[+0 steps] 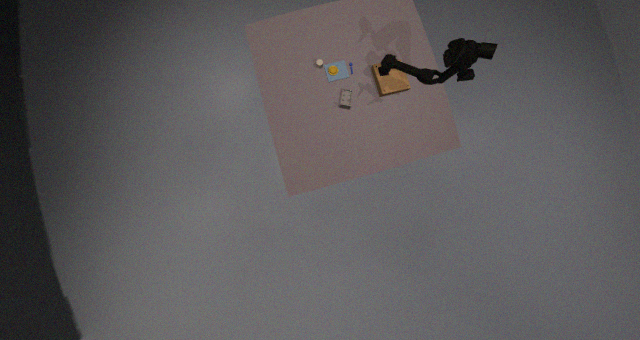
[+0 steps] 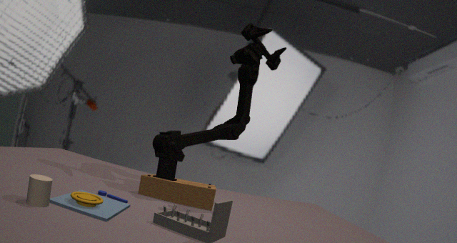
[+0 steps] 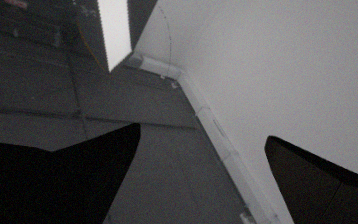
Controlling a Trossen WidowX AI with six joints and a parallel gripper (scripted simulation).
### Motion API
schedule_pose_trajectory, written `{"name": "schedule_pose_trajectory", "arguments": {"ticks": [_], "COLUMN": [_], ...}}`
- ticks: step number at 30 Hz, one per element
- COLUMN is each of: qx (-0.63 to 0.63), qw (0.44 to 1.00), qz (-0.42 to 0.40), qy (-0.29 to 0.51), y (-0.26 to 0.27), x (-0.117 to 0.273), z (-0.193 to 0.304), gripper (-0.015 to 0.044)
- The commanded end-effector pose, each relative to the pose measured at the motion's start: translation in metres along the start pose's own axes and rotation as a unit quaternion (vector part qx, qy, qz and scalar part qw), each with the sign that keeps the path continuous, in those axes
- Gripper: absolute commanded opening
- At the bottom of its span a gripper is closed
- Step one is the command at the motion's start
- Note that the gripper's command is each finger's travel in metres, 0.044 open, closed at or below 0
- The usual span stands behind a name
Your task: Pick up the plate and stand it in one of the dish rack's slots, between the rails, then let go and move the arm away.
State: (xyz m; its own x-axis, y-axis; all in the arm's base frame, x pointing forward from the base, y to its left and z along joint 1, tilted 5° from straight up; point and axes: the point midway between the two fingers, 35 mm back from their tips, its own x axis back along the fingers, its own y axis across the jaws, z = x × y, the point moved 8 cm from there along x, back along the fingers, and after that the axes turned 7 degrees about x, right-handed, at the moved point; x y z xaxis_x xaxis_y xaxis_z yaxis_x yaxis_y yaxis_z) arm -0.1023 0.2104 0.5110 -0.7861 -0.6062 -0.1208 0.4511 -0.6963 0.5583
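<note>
A yellow plate (image 1: 333, 70) (image 2: 86, 199) lies roughly flat on a thin light-blue board (image 1: 344, 75) (image 2: 111, 214). The grey dish rack (image 1: 345, 99) (image 2: 222, 219) stands apart from the board, with short upright rails in rows and a tall panel at one end. Its slots hold nothing that I can see. My gripper (image 2: 278, 39) (image 3: 203, 136) is open and empty, raised high above the table and far from the plate and the rack. The wrist view shows both dark fingers wide apart, with neither plate nor rack in sight.
A beige cylinder (image 1: 319, 63) (image 2: 39, 191) stands beside the board. A blue brush-like tool (image 1: 351, 70) (image 2: 117, 199) lies by the board's other side. The arm's base is mounted on a wooden block (image 1: 396, 86) (image 2: 178, 193) behind the rack in the exterior view.
</note>
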Motion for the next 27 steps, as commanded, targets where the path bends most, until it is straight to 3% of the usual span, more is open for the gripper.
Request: {"name": "schedule_pose_trajectory", "arguments": {"ticks": [1, 14, 27], "qx": [-0.001, -0.175, -0.363], "qw": [1.000, 0.984, 0.928], "qz": [0.000, -0.037, -0.077], "qy": [0.000, 0.008, 0.015], "y": [0.000, 0.059, 0.119], "x": [0.000, -0.001, -0.003], "z": [0.000, -0.013, -0.035], "gripper": [0.0400, 0.0400, 0.0400]}}
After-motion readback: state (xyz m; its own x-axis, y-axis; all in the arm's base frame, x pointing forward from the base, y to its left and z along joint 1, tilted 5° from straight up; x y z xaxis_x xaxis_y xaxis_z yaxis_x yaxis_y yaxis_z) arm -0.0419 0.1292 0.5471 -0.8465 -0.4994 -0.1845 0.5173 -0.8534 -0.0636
